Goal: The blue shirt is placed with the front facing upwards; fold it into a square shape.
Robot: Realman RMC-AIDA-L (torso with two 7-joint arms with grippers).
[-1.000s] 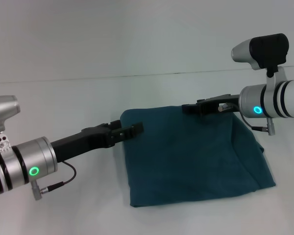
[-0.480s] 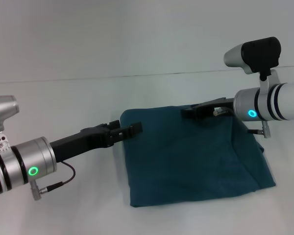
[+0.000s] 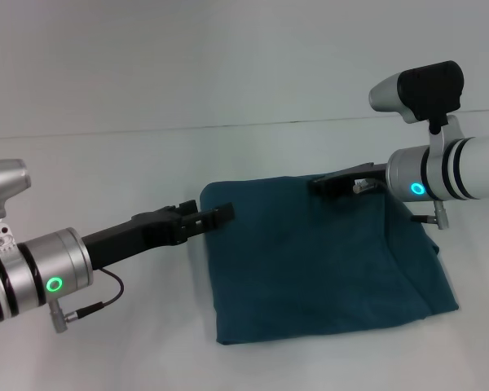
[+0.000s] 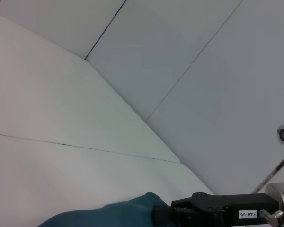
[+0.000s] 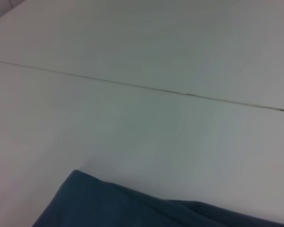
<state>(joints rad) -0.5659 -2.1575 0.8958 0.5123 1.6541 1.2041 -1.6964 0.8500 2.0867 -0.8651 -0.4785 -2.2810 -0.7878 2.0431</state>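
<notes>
The blue shirt (image 3: pixel 310 261) lies folded into a rough rectangle on the white table (image 3: pixel 106 171), with a plain teal surface facing up. Its right side bulges outward with a diagonal crease. My left gripper (image 3: pixel 220 215) hovers at the shirt's far left corner, just over its edge. My right gripper (image 3: pixel 322 183) is closing on the cloth at the far edge, toward the right. The left wrist view shows a corner of the shirt (image 4: pixel 109 215) with the right gripper (image 4: pixel 163 215) beside it. The shirt's far edge (image 5: pixel 132 208) fills the bottom of the right wrist view.
The white table spreads out around the shirt on all sides. A thin seam (image 3: pixel 228 126) runs across behind it where two panels of the table meet.
My right arm has moved a little to the left and come down slightly at the shirt's far edge. The left gripper has pulled back a touch. The shirt has not moved.
</notes>
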